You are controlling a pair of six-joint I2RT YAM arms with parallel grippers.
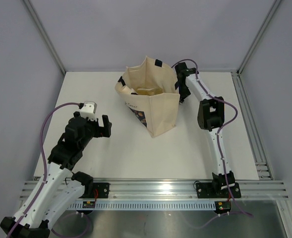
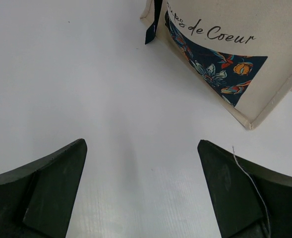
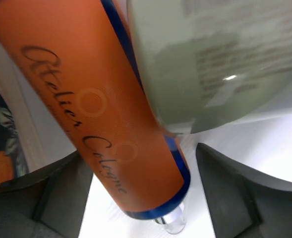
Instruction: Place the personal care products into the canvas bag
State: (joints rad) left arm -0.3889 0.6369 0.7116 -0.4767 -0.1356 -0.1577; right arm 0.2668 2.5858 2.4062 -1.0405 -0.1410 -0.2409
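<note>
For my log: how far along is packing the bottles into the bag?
Done: something yellowish lies inside the canvas bag. In hand: the right gripper straddles the orange bottle, not yet clamped. Remaining: that bottle and the sage-green bottle. The left gripper hangs open, empty.

The overhead view is bright and evenly lit by diffuse light from above. The canvas bag (image 1: 155, 106) casts only a faint, soft shadow on the white table (image 1: 136, 158), and the metal strip (image 1: 185, 220) along the near edge gleams. In the left wrist view the table is nearly washed out, and the left gripper (image 2: 141, 144) shows its fingers (image 2: 41, 193) as dark shapes with little detail; the bag's print is sharp. The right wrist view is very close. The orange bottle (image 3: 101, 99) looks soft, and the sage-green bottle (image 3: 200, 64) is blurred, with a small glint on it.
</note>
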